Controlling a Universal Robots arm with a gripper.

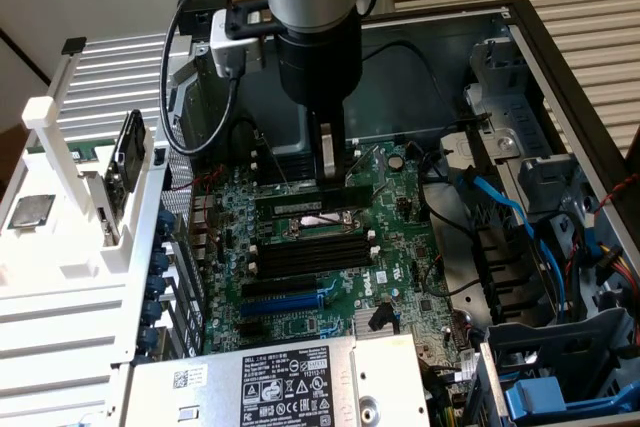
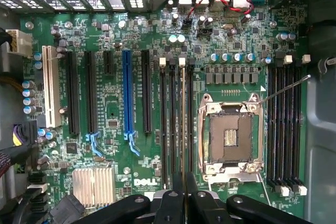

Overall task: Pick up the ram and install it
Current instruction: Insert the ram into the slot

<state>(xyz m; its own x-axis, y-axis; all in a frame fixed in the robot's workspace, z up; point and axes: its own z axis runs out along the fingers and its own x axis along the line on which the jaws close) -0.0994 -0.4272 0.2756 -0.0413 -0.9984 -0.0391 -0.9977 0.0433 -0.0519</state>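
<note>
One open grey metal computer case (image 1: 430,32), green motherboard (image 1: 400,277) inside. Claw (image 1: 328,179) nearly closed, pinching the long dark-green ram stick (image 1: 305,205) above the near-side black memory slots (image 1: 305,257), beside the silver socket (image 2: 231,135). Step looks like alignment; seating would need a square, even push.

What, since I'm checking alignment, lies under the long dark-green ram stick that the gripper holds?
Long black plastic memory slots on the green motherboard lie beneath the ram; what sits directly under its edge is covered.

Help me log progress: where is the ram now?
Exterior view, centre: the ram is held level by the gripper above the motherboard, over the black memory slots beside the processor socket.
</note>
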